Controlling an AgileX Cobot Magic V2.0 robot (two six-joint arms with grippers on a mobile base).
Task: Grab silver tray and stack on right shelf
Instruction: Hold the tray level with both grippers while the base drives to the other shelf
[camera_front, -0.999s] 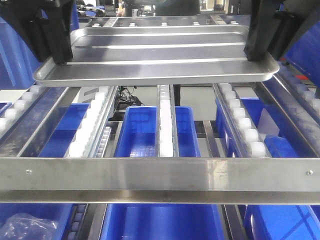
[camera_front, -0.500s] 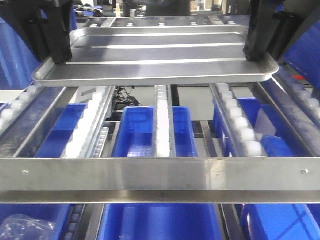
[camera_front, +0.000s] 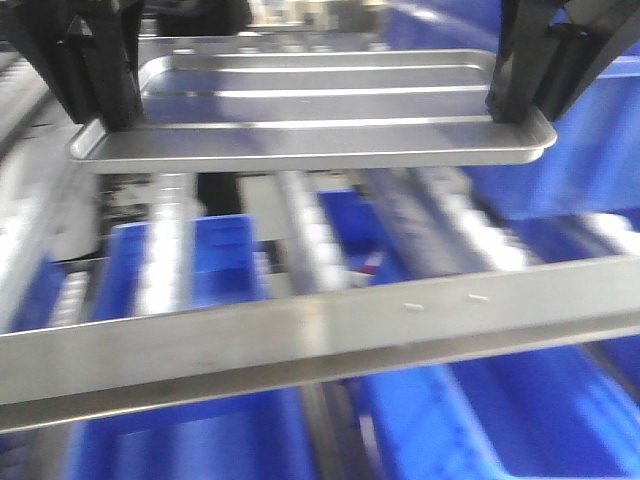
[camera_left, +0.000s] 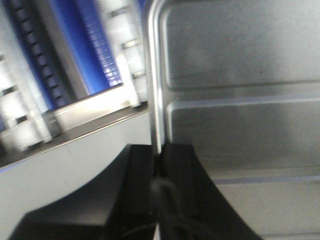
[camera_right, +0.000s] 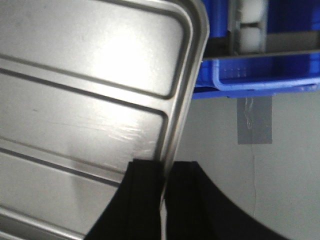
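Currently the silver tray (camera_front: 310, 100) is held level in the air in front of the roller rack (camera_front: 300, 335), its short rims pinched by the left gripper (camera_left: 160, 162) and right gripper (camera_right: 165, 175). Thin edge-only grip: slip or twist is risked if one side is driven ahead.

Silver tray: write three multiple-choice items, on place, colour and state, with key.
1. Where is the silver tray?
A. Flat on the rollers.
B. In the air, off the shelf.
C. Inside a bin.

2. What colour are the bins in the roller rack?
A. Red.
B. Green.
C. Blue.

3. What is the left gripper doing?
A. Shut on the tray's rim.
B. Hanging open.
C. Out of view.

Key: 1 B, there is an open gap under it; 2 C, all look blue; 3 A, its fingers pinch the rim.
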